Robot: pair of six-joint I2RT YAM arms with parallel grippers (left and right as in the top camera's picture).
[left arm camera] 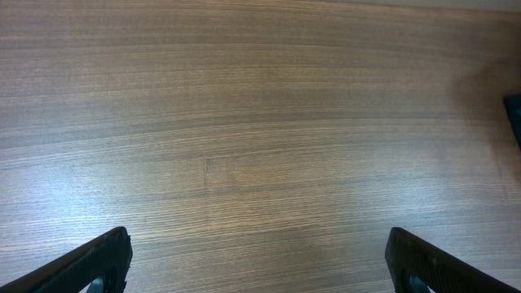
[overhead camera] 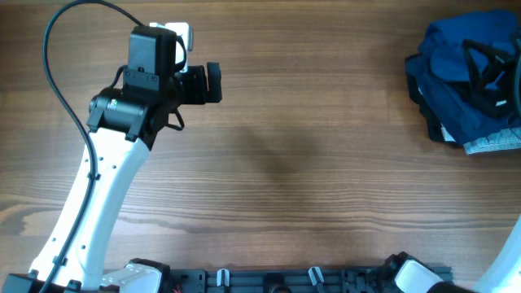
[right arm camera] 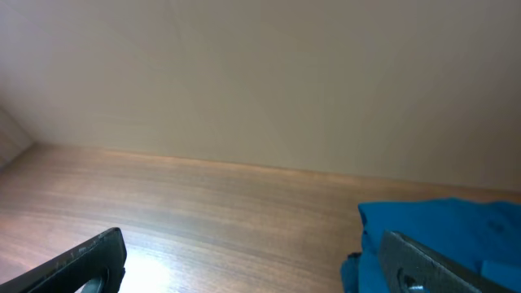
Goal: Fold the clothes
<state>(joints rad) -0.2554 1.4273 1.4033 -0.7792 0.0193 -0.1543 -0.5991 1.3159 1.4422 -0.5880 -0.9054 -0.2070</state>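
The medium-blue shirt (overhead camera: 456,59) lies crumpled in a pile at the table's far right, mixed with darker garments. Its edge shows in the right wrist view (right arm camera: 444,232), beside and partly behind the right finger. A sliver of blue cloth (left arm camera: 514,115) shows at the right edge of the left wrist view. My left gripper (overhead camera: 213,83) hovers over bare table at the upper left, far from the pile. It is open and empty in the left wrist view (left arm camera: 259,240). My right gripper (right arm camera: 254,240) is open and empty, high over the table next to the shirt. It is in view at the far right overhead.
A dark navy garment (overhead camera: 464,114) with a pale grey patch (overhead camera: 492,144) lies in the same pile. Bare wooden table (overhead camera: 309,163) spans the middle. A beige wall (right arm camera: 260,73) stands behind the table. The arm bases (overhead camera: 309,278) line the front edge.
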